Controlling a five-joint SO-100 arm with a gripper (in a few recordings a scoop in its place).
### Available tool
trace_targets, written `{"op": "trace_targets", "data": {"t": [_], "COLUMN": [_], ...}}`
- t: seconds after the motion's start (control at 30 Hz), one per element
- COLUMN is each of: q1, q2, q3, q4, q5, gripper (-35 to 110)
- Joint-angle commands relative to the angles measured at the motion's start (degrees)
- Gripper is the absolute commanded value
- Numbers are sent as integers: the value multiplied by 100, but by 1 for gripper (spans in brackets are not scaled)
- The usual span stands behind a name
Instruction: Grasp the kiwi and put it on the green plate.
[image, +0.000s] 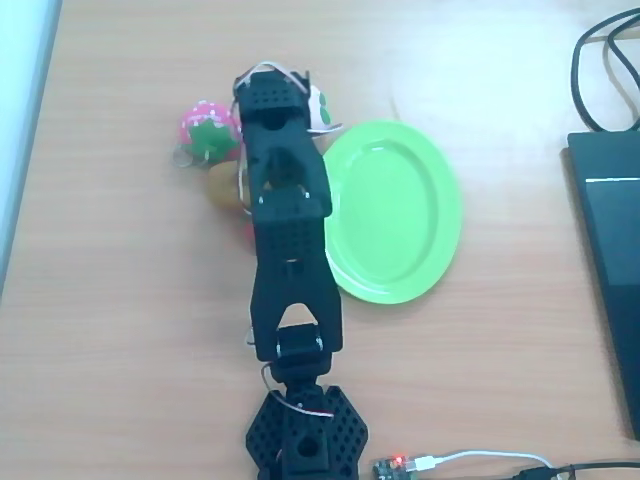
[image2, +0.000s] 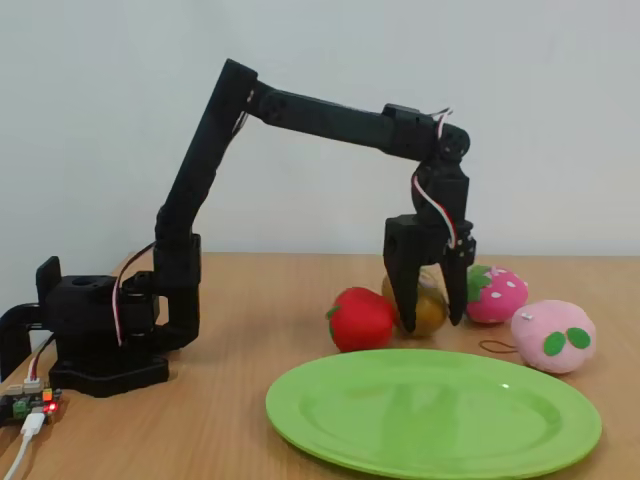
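Kiwi (image2: 428, 308) on the desk (image: 120, 350), framed by the fingers of the end effector (image2: 432, 322).

Olive-brown oval fruit, resting on the wood behind the green plate (image2: 432, 415) in the fixed view; in the overhead view it peeks out at the left of the black arm (image: 288, 230), at (image: 222, 188). End effector: pointed down, jaws spread, one black finger on each side of the kiwi, tips near the desk; whether the fingers touch the fruit cannot be told. Red toy fruit (image2: 361, 318): just left of the kiwi in the fixed view, near the plate's far rim. Pink strawberry toy (image2: 495, 293): just right of the kiwi, behind it. Pale pink peach toy (image2: 553, 336): further right, beside the plate's rim. Green plate: glossy, oval, nothing on it. Small circuit board (image2: 30, 405) with a red light: at the arm's base.
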Motion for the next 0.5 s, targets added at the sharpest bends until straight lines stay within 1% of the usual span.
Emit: {"op": "trace_targets", "data": {"t": [0.0,0.17,0.23,0.33,0.47], "q1": [-237,-299,-299,-299,-299], "q2": [97,88,88,88,88], "q3": [-53,-343,-580,-1046,-1600], "q4": [149,193,264,580,958], "q5": [-185,-167,-105,-202,-211], "gripper": [27,26,23,30,31]}}
